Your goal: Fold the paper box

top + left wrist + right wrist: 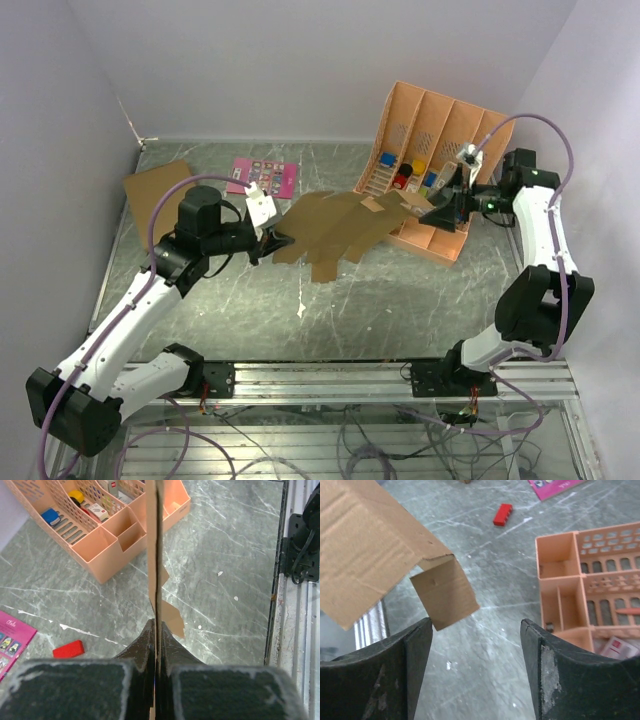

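Note:
The paper box (340,228) is a flat brown cut-out sheet held a little above the table's middle, its flaps hanging at the front. My left gripper (280,240) is shut on the sheet's left edge; the left wrist view shows the cardboard (153,555) edge-on, pinched between the two black fingers (142,642). My right gripper (432,212) stands open at the sheet's right end. Seen from the right wrist, a small tab of the sheet (445,592) hangs just above the left finger (417,645), with nothing between the jaws.
A peach desk organiser (440,165) holding small items stands at the back right, close to my right gripper. A pink card (264,176) and a second brown cardboard sheet (150,195) lie at the back left. A small red brick (68,649) lies on the table.

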